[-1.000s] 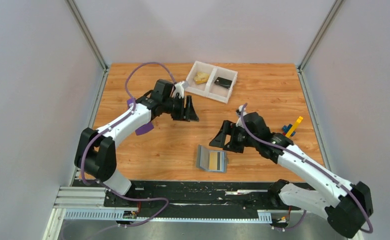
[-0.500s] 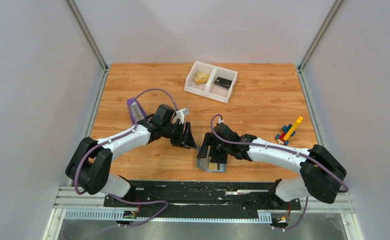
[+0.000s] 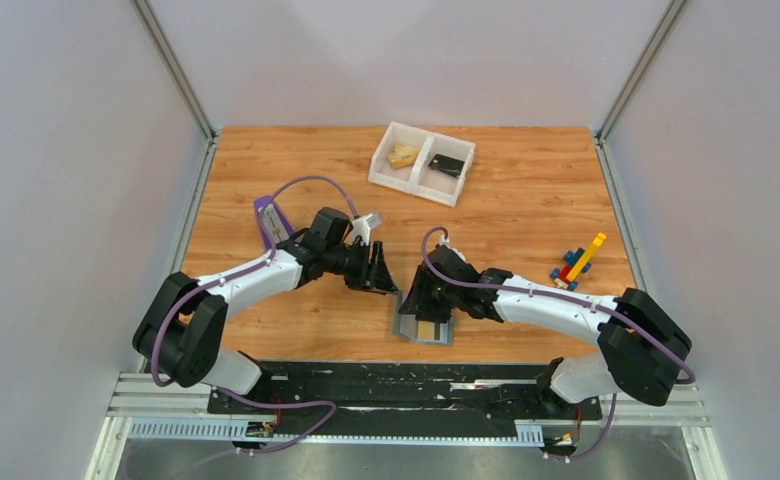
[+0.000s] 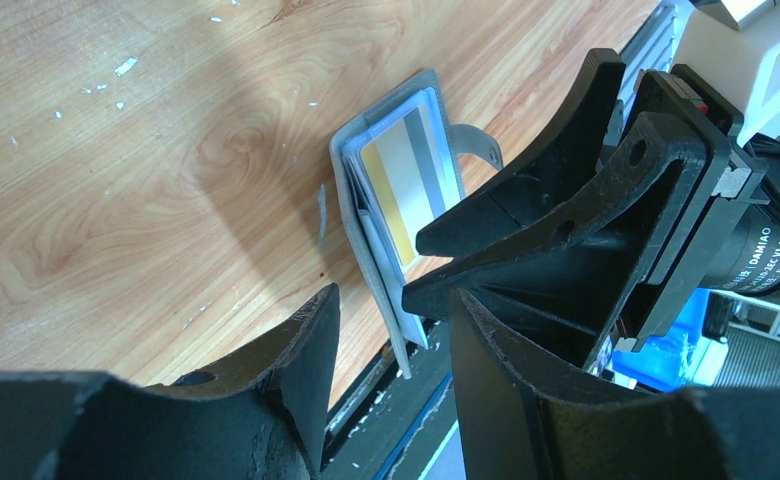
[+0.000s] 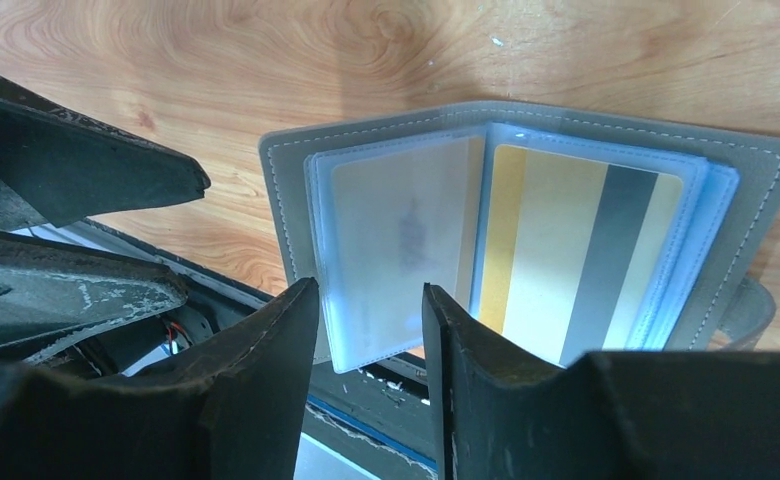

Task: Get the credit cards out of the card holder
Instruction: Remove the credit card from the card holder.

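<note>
The grey card holder (image 3: 406, 328) lies part open, its left cover tilted up, at the table's near edge. In the right wrist view the card holder (image 5: 286, 200) shows clear sleeves. A gold credit card (image 5: 566, 250) with a grey stripe fills its right sleeve, and the left sleeve looks hazy. My right gripper (image 3: 421, 300) hovers right over it; the right gripper (image 5: 371, 290) is open above the left sleeve's lower edge. My left gripper (image 3: 381, 275) stands just left of the holder. The left gripper (image 4: 394, 295) is open and empty, facing the card holder (image 4: 351, 170) and its card (image 4: 406, 190).
A white two-compartment tray (image 3: 421, 180) at the back holds a yellow piece (image 3: 402, 156) and a black piece (image 3: 448, 165). Coloured toy blocks (image 3: 578, 262) lie at the right. The black rail (image 3: 366, 375) runs just beyond the holder's near edge. The two grippers are close together.
Both arms moved closer to the card holder: the left from in front of the tray, the right mainly down over the holder. Both pairs of jaws have narrowed, the right more.
</note>
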Available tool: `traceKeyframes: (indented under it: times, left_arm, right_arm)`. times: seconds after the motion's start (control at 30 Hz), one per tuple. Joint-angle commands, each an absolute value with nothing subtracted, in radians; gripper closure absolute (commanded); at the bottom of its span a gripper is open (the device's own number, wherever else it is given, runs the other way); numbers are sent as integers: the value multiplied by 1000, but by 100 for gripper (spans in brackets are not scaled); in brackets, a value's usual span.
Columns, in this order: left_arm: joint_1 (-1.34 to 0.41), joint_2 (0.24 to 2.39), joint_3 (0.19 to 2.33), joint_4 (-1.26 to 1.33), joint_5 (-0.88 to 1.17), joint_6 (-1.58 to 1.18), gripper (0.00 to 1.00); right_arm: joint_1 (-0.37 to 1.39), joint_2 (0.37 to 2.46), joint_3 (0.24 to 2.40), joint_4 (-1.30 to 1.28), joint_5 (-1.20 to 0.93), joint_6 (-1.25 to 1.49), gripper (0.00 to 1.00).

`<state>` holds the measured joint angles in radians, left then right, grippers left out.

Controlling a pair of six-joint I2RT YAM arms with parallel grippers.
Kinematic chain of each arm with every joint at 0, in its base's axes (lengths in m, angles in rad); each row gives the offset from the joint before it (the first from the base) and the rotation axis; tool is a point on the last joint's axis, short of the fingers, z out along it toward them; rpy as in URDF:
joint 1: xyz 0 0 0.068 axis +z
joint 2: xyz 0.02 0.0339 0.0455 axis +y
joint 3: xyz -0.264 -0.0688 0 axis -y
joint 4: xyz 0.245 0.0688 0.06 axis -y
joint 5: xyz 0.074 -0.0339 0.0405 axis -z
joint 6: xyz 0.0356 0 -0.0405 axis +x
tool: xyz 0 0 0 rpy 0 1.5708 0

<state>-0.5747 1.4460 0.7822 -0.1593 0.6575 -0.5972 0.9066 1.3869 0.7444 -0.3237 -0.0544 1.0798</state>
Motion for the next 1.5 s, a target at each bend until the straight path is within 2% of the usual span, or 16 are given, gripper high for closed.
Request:
traceKeyframes:
  times: [0.0,0.83,1.0,1.13,1.2,1.33,1.37,1.47]
  left_arm:
    - [-575,1454,781,-123,676,-596,48]
    - [-631,1547,799,-71,674,-621,48]
    - [-643,1584,803,-50,676,-628,51]
    - [-654,1604,808,-40,679,-632,60]
    - [-656,1607,808,-37,681,-633,68]
    - [-660,1596,808,-33,680,-638,89]
    - [-660,1590,808,-32,681,-639,97]
    - [-661,1578,808,-33,680,-648,100]
  right_arm:
    - [912,1384,753,-308,-12,1084,58]
    - [910,1241,673,-316,46,1080,62]
    - [910,1226,680,-295,35,1071,58]
    - [911,1225,680,-287,34,1074,57]
    - [910,1235,680,-281,29,1074,56]
    - [912,1263,682,-251,-12,1065,53]
    - [912,1271,685,-247,-25,1063,53]
    - [912,1293,695,-247,-34,1060,51]
